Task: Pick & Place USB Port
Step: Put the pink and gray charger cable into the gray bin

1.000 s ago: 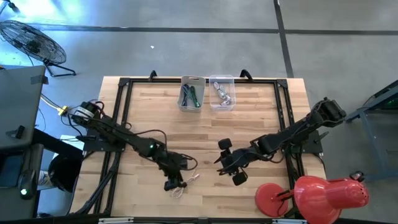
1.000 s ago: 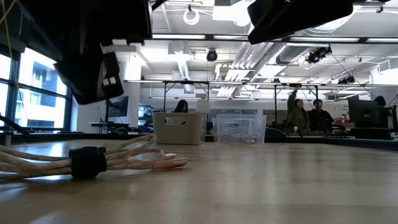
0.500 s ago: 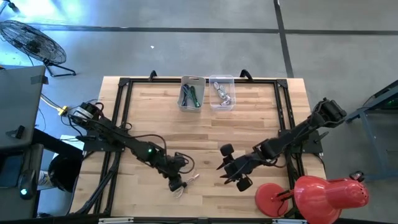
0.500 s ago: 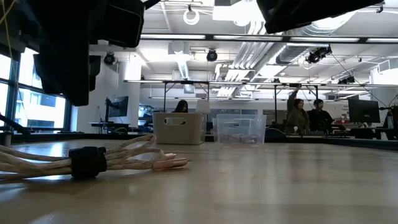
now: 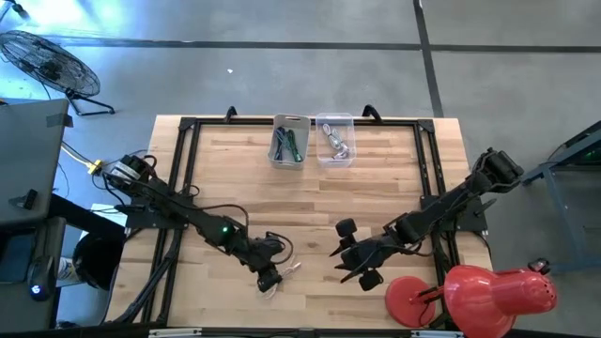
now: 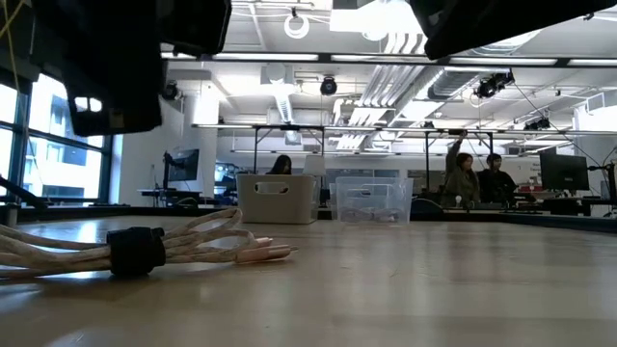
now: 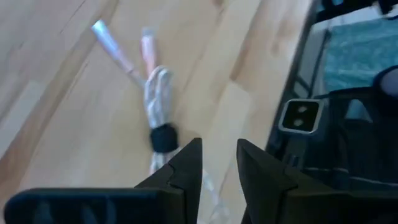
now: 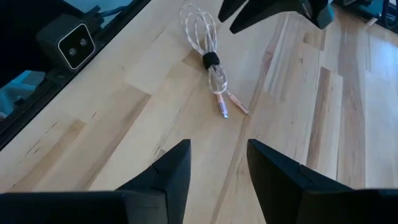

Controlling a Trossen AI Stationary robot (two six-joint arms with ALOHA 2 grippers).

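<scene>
A pinkish-white USB cable [image 5: 287,270], coiled and bound by a black band [image 8: 211,60], lies flat on the wooden table near its near edge, its two plugs [image 8: 229,107] pointing toward the right arm. It also shows in the low view [image 6: 145,249]. My left gripper [image 5: 269,279] hovers just above the coil, open by a narrow gap [image 7: 217,146], touching nothing. My right gripper [image 5: 361,266] is open [image 8: 217,146] above bare wood to the cable's right, looking toward it.
A grey bin [image 5: 288,141] with green and dark items and a clear bin [image 5: 335,139] with cables stand at the table's far edge. A red lamp-like object [image 5: 479,293] sits at the near right corner. A camera block [image 8: 71,40] stands at the near edge. People show far behind.
My left gripper has barely moved, still over the coiled cable. My right gripper has moved toward the near edge and a little to the right. The cable has stayed where it was.
</scene>
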